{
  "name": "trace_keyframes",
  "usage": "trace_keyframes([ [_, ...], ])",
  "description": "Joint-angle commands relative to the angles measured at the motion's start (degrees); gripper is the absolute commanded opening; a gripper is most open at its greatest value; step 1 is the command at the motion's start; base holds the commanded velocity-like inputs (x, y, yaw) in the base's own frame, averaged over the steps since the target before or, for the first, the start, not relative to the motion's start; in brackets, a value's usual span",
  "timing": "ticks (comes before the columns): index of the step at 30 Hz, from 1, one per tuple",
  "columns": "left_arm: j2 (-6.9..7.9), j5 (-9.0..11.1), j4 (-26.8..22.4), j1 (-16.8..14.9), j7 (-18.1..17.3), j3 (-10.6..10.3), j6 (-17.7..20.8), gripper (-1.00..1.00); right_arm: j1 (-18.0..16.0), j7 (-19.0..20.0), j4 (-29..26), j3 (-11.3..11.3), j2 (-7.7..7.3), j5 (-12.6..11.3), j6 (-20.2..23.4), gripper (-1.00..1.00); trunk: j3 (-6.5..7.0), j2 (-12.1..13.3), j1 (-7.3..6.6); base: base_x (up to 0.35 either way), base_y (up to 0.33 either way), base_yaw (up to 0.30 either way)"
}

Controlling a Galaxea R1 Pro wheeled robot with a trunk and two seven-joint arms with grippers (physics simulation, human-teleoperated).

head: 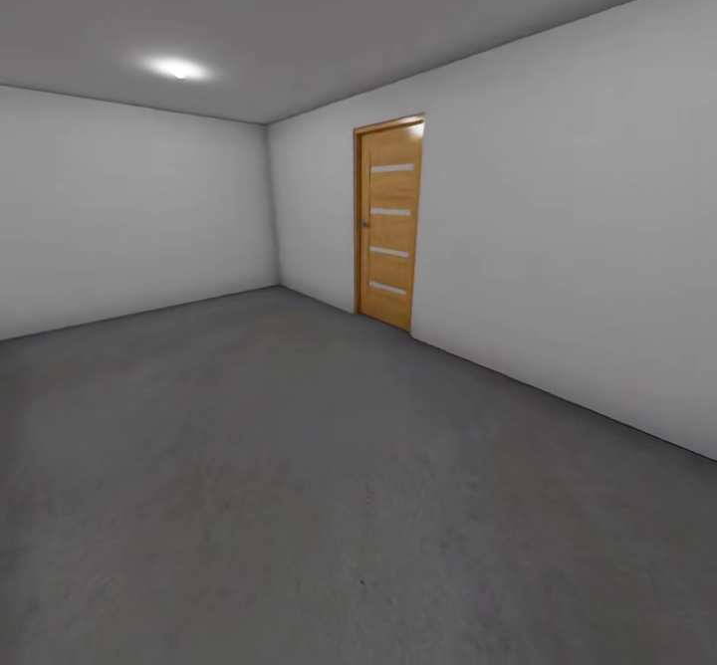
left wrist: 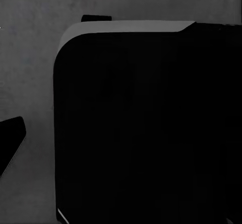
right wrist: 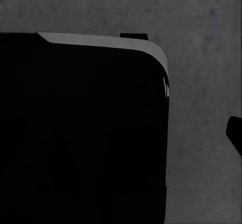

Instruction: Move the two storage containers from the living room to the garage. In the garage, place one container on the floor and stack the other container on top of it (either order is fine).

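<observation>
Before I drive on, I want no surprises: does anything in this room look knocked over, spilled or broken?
Nothing stands out. The dark grey concrete floor shows no spill, the white walls look unmarked, and the wooden door stands shut and straight in its frame. The wrist views show dark robot bodywork over that floor.

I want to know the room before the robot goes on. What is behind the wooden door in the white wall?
The wooden door is closed in the white wall, so whatever lies behind it is covered. In front of it, grey concrete floor shows.
</observation>
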Motion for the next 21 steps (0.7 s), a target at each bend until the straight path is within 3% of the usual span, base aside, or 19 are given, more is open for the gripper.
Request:
trace_keyframes([
  [1,-0.01,0.3,0.0,0.0,0.0,0.0,-0.1,1.00,0.0,0.0,0.0,0.1,-0.02,0.0,-0.2,1.00,-0.05,0.0,0.03,0.322,0.000,0.000],
  [21,-0.01,0.3,0.0,0.0,0.0,0.0,-0.2,1.00,0.0,0.2,0.0,0.1,-0.11,-0.1,-0.1,1.00,-0.05,0.0,0.03,0.322,0.000,0.000],
])
